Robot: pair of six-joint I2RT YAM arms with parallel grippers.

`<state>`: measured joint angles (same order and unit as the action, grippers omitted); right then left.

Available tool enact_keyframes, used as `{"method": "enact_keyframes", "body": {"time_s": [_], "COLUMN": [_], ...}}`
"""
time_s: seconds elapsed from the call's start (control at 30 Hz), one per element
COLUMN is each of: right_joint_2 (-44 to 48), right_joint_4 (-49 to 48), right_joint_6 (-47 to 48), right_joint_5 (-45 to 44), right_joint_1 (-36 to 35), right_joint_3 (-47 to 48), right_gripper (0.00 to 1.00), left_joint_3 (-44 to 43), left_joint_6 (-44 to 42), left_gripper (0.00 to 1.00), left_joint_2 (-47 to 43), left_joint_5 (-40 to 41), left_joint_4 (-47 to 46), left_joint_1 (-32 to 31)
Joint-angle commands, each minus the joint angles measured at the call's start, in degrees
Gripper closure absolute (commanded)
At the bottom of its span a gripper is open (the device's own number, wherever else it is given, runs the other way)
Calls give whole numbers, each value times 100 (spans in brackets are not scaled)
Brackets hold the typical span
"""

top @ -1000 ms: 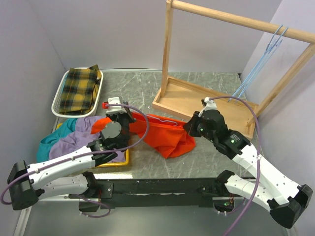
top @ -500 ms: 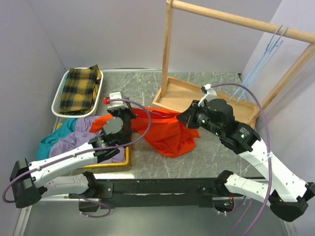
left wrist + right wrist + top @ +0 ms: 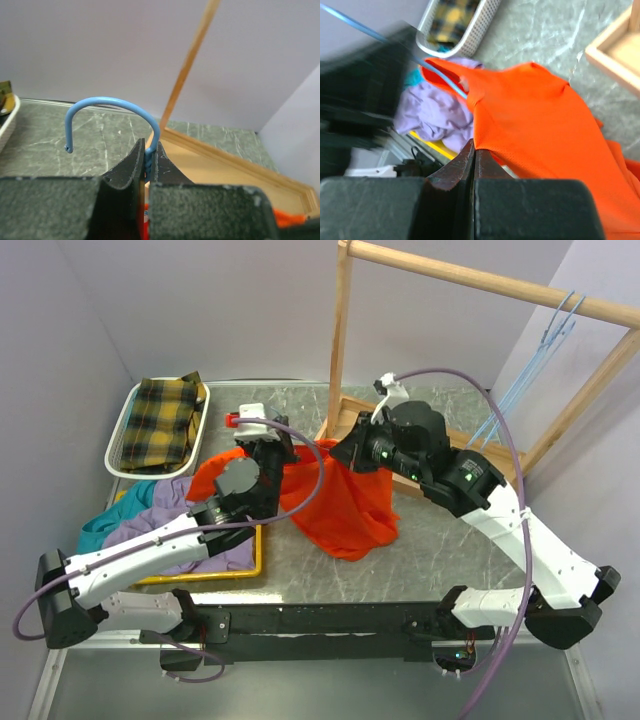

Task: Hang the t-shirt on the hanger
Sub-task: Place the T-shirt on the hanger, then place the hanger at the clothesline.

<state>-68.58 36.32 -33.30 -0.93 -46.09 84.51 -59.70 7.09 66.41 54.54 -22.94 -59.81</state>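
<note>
My left gripper (image 3: pixel 150 156) was clamped on the hanger (image 3: pixel 111 102) just below its hook, steadying it. My right gripper (image 3: pixel 473 151) pinched the t-shirt (image 3: pixel 530 110) above mid-table, probably to draw it over a shoulder.

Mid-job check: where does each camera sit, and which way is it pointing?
Top external: above and behind the arm bases, looking down at both arms, the t-shirt and the rack.
Left wrist: on the left gripper, looking toward the back wall; its shut fingers clamp the hanger.
Right wrist: on the right gripper, looking down toward the basket; it pinches the t-shirt.
Shared: both wrist views show the hanger.
</note>
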Motion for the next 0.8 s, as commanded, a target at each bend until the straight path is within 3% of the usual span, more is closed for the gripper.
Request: {"method": "enact_keyframes", "body": {"time_s": [0.0,0.2,0.33,0.43,0.47,0.53,0.67,0.77], "right_joint_2": [-164,-262,414,486,468,494,635,836], "right_joint_4": [113,411,166,235,384,542,666,491], "right_joint_6": [289,535,552,788,859,991,1211,1536], "right_joint_5": [-100,-284,-295,-197,-171,-197,-145,75], "right_joint_1": [-14,38,223,275,276,284,302,302], "right_joint_3": [777,1015,358,477,566,855,1409,1744], "right_gripper": [100,100,99,80,67,52,39,31], "left_joint_3": [-323,-682,-1131,-1368,-1595,-1903,-2579,-3536], "left_joint_6": [-103,-646,-841,-753,-771,-920,-1446,-1833], "left_gripper": [99,99,99,99,99,99,99,99], "left_joint_2": [109,74,-14,-111,-102,3,170,485], "left_joint_5": [-391,-85,-275,-935,-1146,-1253,-1367,-2015], "left_joint_4": [35,61,772,1203,1361,1844,1960,2275], "left_joint_1": [-153,-224,-180,-180,-180,-180,-180,-180]}}
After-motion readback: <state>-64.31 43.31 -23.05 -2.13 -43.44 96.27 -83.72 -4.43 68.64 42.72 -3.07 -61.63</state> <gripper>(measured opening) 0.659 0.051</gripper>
